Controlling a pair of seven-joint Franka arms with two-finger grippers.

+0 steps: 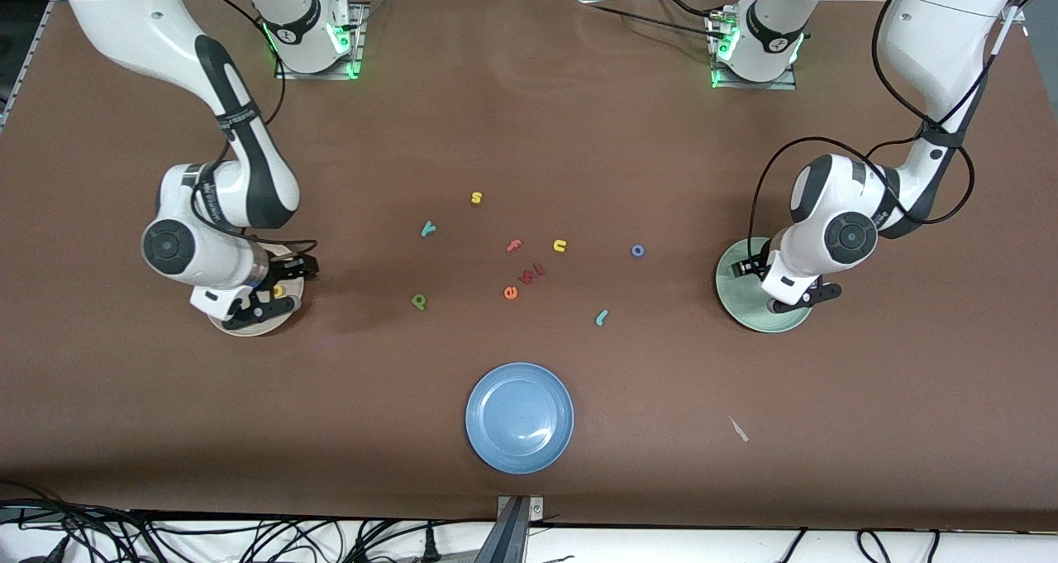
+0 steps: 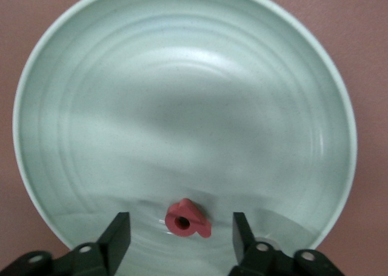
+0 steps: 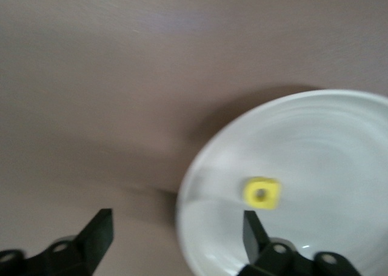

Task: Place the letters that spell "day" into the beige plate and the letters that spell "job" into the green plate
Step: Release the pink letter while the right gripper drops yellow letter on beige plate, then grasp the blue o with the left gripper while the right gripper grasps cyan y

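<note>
Done: red b point(image 2: 187, 218) in green plate point(image 2: 54, 76), yellow letter point(image 3: 262, 193) in beige plate point(image 3: 339, 124) | both grippers point(image 2: 181, 235) point(image 3: 177, 233) apart, empty, over their plates | you still need y point(image 1: 427, 229) at 10 o'clock, green letter point(image 1: 419, 302), o point(image 1: 637, 250), j point(image 1: 602, 317).

Table point(image 1: 529, 116): wide, covered edge to edge in matte brown sheeting, slightly wrinkled along the edge by the arm bases. White ledge point(image 1: 744, 542) ran along the camera-side edge, draped with black cables point(image 1: 165, 538). Lighting was even, shadows soft. Small pale scrap point(image 1: 738, 429) lay on the covering.
</note>
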